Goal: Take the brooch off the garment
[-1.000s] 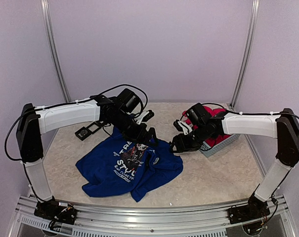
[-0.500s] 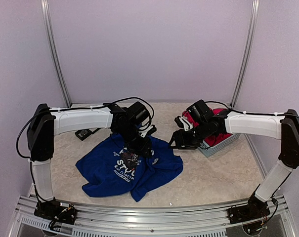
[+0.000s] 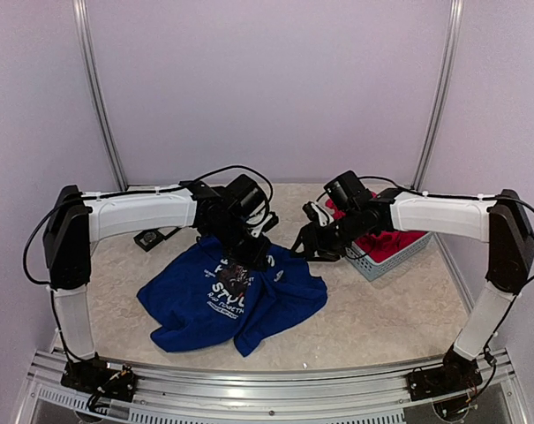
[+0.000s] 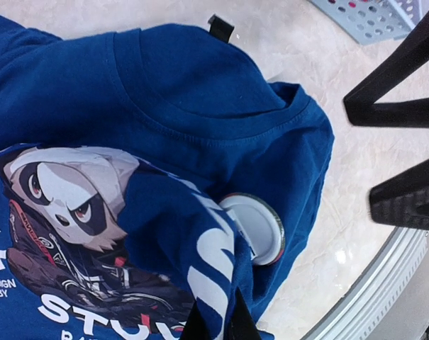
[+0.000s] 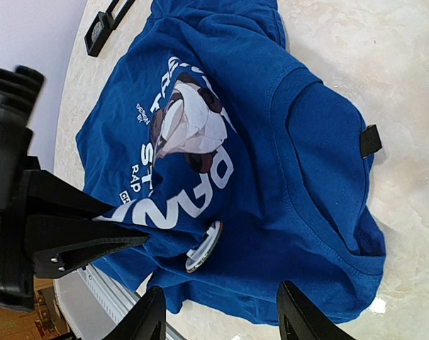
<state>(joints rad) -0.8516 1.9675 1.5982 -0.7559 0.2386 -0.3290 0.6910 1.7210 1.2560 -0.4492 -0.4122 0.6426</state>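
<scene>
Left wrist reads "DESIGN BY" on the garment (image 4: pixel 164 92), left tool (image 4: pixel 215 322) pinching a fold; right tool (image 5: pixel 225 317) part open.

Round white brooch (image 4: pixel 260 228) on rumpled blue garment (image 4: pixel 200 92)

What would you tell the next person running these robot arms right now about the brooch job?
Left tool: shut on a raised fold of the blue T-shirt, beside the brooch.
Right tool: open, close to the brooch, holding nothing.
Brooch: on the shirt near its collar; shirt lies on the table.
Done: fabric gripped. Left: probably take the brooch with the right tool and pull it off.
</scene>
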